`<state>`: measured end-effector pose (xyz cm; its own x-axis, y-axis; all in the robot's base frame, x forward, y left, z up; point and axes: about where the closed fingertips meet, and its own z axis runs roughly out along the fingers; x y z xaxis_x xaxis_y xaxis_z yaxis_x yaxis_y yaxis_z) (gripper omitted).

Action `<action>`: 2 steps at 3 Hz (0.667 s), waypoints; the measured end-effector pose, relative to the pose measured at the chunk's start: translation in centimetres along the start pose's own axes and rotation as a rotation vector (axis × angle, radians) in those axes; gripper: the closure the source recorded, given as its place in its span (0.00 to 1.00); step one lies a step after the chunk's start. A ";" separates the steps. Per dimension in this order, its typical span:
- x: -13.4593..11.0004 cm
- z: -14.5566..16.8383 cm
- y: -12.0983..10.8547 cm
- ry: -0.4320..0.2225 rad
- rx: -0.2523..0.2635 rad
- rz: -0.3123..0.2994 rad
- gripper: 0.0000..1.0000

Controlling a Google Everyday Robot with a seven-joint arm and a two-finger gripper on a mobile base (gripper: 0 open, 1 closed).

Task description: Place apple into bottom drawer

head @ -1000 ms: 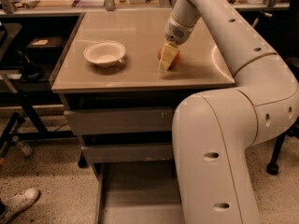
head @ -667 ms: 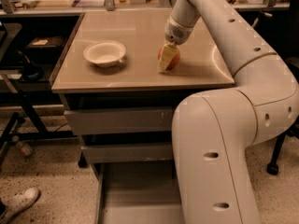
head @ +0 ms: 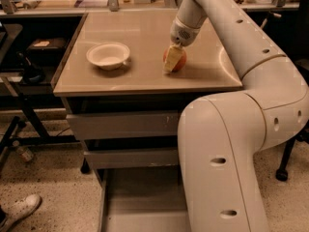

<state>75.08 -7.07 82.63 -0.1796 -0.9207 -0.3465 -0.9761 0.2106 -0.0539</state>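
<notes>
The apple (head: pixel 181 61) is small and red-orange and sits on the tan cabinet top (head: pixel 145 33), right of centre. My gripper (head: pixel 175 63) reaches down from above and is closed around it. One pale finger (head: pixel 169 63) lies across the apple's left front; the other is hidden behind it. The apple still rests on the top. The bottom drawer (head: pixel 145 197) is pulled out below, and its flat grey floor shows. My arm's large white link (head: pixel 222 168) covers its right part.
A white bowl (head: pixel 108 55) stands on the cabinet top, left of the apple. The upper drawer front (head: pixel 123 124) and middle drawer front (head: pixel 133 157) are closed. A black cart (head: pixel 29 62) stands at the left. A shoe (head: pixel 19 209) is on the floor at bottom left.
</notes>
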 end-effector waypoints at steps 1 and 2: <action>-0.3 0.1 -0.4 -0.008 0.015 -0.002 1.00; 0.4 -2.2 -0.1 -0.024 0.075 0.037 1.00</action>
<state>74.78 -8.21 84.57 -0.2119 -0.9039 -0.3715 -0.9567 0.2696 -0.1101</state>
